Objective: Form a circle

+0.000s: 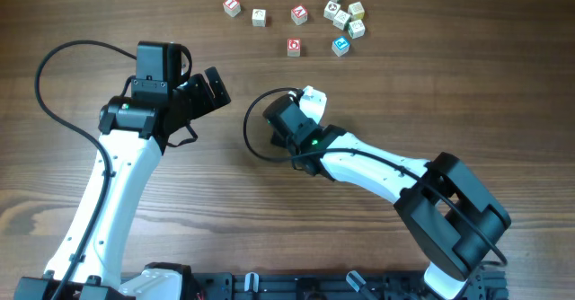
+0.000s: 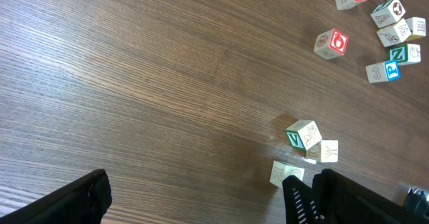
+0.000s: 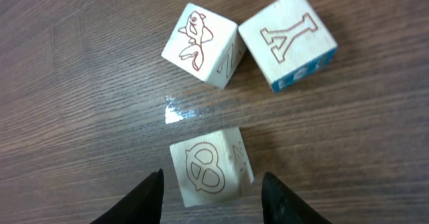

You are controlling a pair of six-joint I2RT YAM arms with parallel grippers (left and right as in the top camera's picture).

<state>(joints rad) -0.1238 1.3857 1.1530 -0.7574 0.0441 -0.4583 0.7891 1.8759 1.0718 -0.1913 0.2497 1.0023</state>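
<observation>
With the right claw [image 3: 212, 175] closing astride the pretzel cube [image 3: 209, 165] of the circle [image 3: 200, 44] on the worktop [image 3: 80, 83] and the left claw [image 2: 194, 200] released, a skewed retreat may drag that cube and break the ring.

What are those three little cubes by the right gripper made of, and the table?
The three cubes look like pale, matte bare wood with faint grain, brown-lined pictures and one blue painted side. The table shows brown wood grain with a sheen; solid wood or laminate, I cannot tell.
</observation>
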